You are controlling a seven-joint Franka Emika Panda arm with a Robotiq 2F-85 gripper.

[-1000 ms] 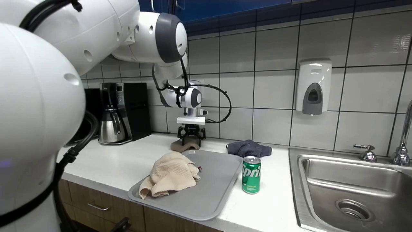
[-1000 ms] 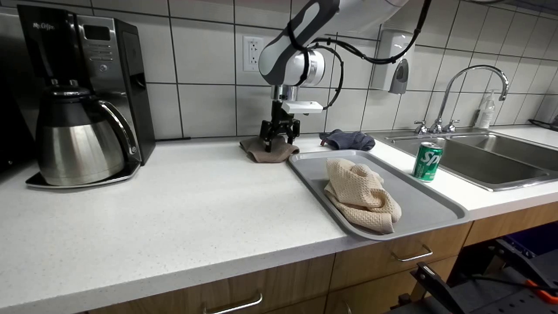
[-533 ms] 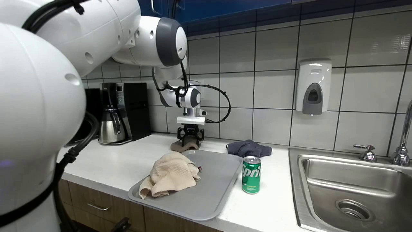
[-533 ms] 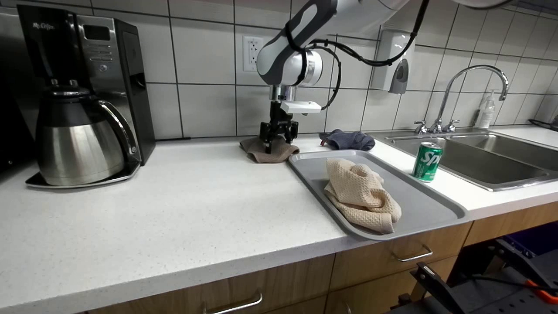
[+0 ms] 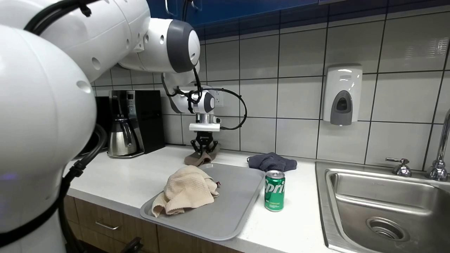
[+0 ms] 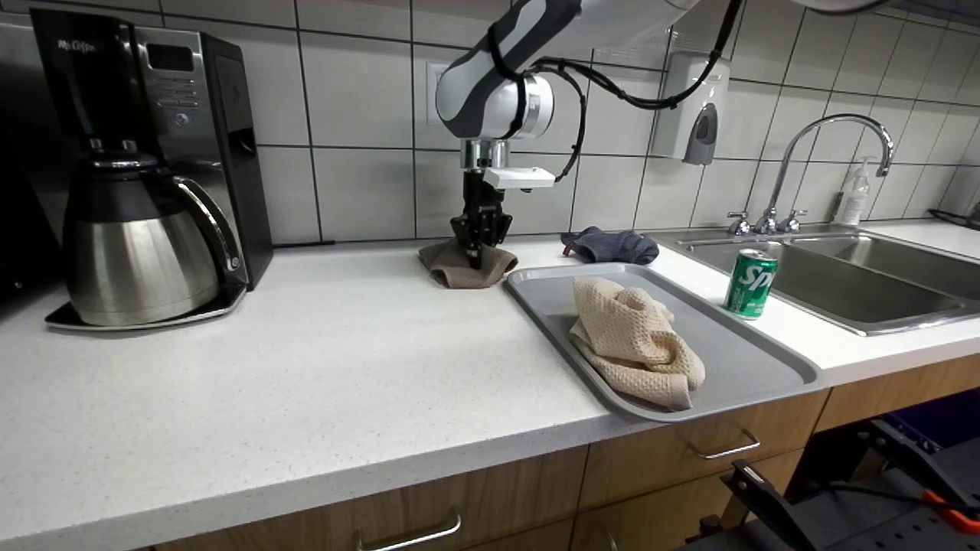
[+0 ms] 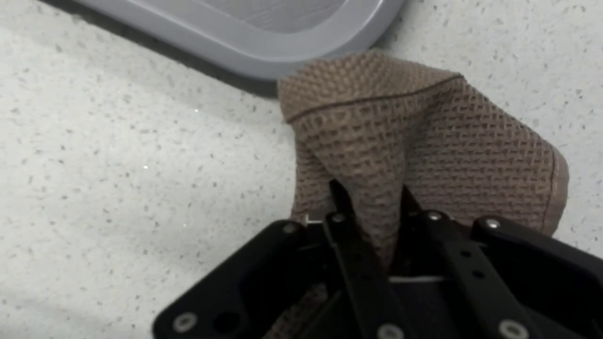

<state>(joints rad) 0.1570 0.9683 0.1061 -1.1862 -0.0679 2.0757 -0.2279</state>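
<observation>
A brown woven cloth point(image 7: 480, 160) lies on the white counter, and a fold of it is bunched up between the two fingers point(image 7: 340, 197) of my gripper point(image 7: 372, 192). Both fingers press against that fold, so the gripper is shut on it; part of the cloth under the gripper is hidden. In both exterior views the gripper point(image 5: 201, 151) points down at the brown cloth point(image 6: 448, 262) near the tiled wall. Just beyond the cloth, the wrist view shows the rounded corner of a grey tray point(image 7: 268, 61).
On the tray point(image 5: 232, 214) lies a crumpled beige cloth point(image 5: 190, 189). A green Sprite can point(image 5: 274, 191) stands beside it, with a dark blue cloth point(image 5: 271, 162) behind. A coffee maker point(image 6: 230, 153) stands along the wall; a steel sink point(image 5: 379, 200) is at the opposite end.
The fingers have drawn together, bunching the brown cloth between them. In both exterior views the gripper has shifted slightly left, and the cloth has been pulled a little with it.
</observation>
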